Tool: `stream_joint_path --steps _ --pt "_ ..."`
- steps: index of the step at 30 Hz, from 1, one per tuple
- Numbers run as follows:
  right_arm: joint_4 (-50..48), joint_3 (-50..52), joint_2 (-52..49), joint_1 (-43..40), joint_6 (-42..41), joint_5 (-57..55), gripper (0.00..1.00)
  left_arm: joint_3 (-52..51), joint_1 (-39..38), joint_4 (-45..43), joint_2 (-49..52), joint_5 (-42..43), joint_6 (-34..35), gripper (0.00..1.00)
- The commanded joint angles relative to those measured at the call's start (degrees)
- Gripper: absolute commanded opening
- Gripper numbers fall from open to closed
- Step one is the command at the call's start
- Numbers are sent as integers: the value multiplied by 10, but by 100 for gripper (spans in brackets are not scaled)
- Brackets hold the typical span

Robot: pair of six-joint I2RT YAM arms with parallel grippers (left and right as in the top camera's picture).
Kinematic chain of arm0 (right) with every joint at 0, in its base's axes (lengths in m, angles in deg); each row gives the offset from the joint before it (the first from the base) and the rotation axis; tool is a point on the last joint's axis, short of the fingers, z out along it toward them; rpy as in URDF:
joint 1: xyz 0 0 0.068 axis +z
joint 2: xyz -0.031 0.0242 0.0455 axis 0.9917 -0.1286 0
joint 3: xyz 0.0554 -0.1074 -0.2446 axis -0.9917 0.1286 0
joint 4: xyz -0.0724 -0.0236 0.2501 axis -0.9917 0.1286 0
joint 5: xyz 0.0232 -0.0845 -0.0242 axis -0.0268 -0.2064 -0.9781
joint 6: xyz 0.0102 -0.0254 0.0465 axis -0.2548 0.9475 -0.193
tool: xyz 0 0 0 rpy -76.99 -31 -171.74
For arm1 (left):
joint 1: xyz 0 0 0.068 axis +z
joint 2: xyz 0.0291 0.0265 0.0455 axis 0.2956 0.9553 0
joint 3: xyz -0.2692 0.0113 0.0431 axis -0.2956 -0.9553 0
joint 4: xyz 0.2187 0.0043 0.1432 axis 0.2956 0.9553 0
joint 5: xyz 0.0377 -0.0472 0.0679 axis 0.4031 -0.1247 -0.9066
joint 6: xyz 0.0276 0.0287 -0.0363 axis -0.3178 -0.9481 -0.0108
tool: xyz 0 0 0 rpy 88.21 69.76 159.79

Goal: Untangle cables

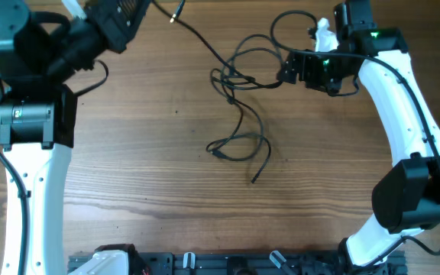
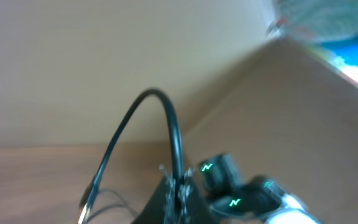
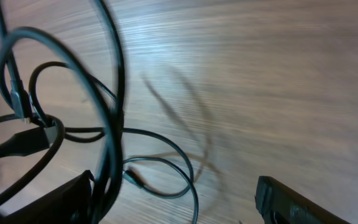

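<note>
Left wrist view: blurred throughout. The left gripper (image 2: 174, 198) is cut by the bottom edge, and its contact with the cables (image 2: 174, 134) cannot be resolved. Overhead: that gripper's tips run off the top edge. Right wrist view: the right gripper (image 3: 174, 186) has both fingers cut by the bottom edge. Cable loops leave the left and top edges, and the nearest strand is blurred.

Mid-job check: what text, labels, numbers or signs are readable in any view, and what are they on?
No readable words or numbers in any view.
Three green zigzag signs, no letters: glowing on the right arm.
A blue-and-white thing, top right of the left wrist view: too blurred to read.
</note>
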Motion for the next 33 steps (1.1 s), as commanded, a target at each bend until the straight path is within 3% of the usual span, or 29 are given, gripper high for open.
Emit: stream_joint_path --steps 1,3,5,7,8,13,15,19,25,27,30,32,33 --pt "-12 -16 21 -3 108 131 88 6 5 -96 -5 48 183 4" --pt "-12 -32 42 -3 158 210 91 6 5 -134 -5 43 246 4" --pt "-16 -45 69 -3 181 252 96 6 5 -129 -5 39 260 4" --pt "-29 -46 93 -3 186 252 100 6 0 -95 -5 27 260 4" --pt "-46 -46 110 -2 185 244 100 6 -12 -37 -5 -6 260 4" --pt "-53 -41 110 54 178 227 98 6 -43 24 -5 -75 261 4" --pt "-68 -41 108 95 177 195 95 6 -57 20 -5 -91 299 4" --pt "-133 -41 91 173 147 142 95 6 -58 18 -5 -94 360 4" --pt "-184 -41 27 238 147 142 90 6 -58 19 -6 -88 384 4" --pt "-190 -41 4 247 147 131 84 6 -58 18 -6 -88 402 4" --pt "-202 -41 -28 251 123 116 62 6 -58 18 -6 -88 406 4" --pt "-210 -41 -36 242 83 91 38 6 -54 26 -5 -88 399 4" --pt "-214 -41 -36 236 73 91 21 6 -49 37 -5 -89 384 4"
